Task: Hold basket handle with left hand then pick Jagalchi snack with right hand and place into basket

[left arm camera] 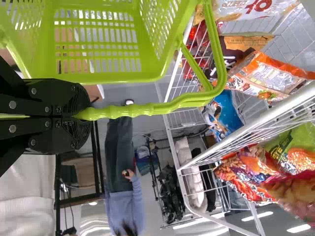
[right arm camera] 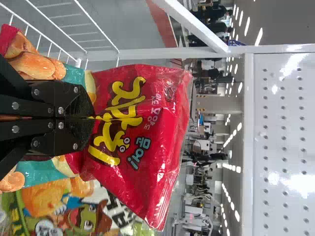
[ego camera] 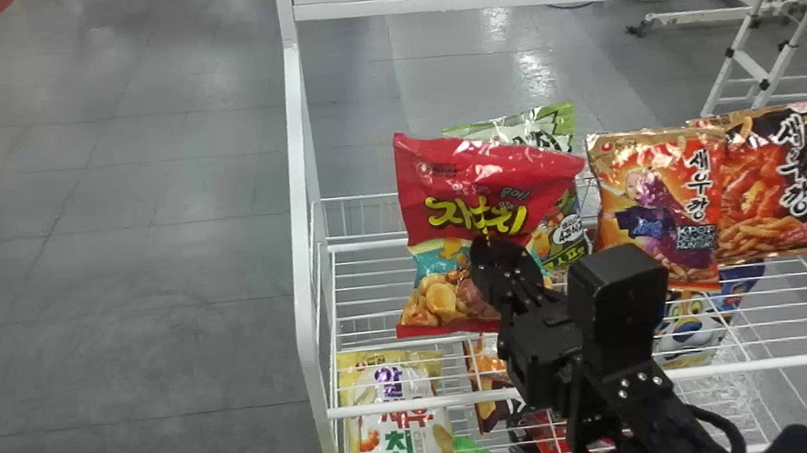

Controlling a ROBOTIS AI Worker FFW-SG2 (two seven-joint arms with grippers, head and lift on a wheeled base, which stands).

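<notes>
the jagalchi snack (ego camera: 472, 168) stood roughly upright just right of centre in the head view, in front of a green snack bag (ego camera: 558, 121). the right gripper (right arm camera: 92, 117) was pressed together on a pinch of its front film, near the middle. that grip looked like the weak point: if the fingers had caught only a shallow fold, the bag's weight might make it slip or twist once carried.

around it, the orange snack bag (ego camera: 623, 235) sat right of centre, near the arm, and a sideways swing could knock it. the white post (ego camera: 301, 266) rose along the middle left of the rack; a low or hurried carry might clip it, or catch the bag's bottom edge on the wire shelf (ego camera: 574, 388).

farther out, in the left wrist view, the left gripper (left arm camera: 84, 114) was clamped round the handle (left arm camera: 147, 109) of the green basket (left arm camera: 113, 78). held by that handle, the basket could tip if the snack landed on its rim.
</notes>
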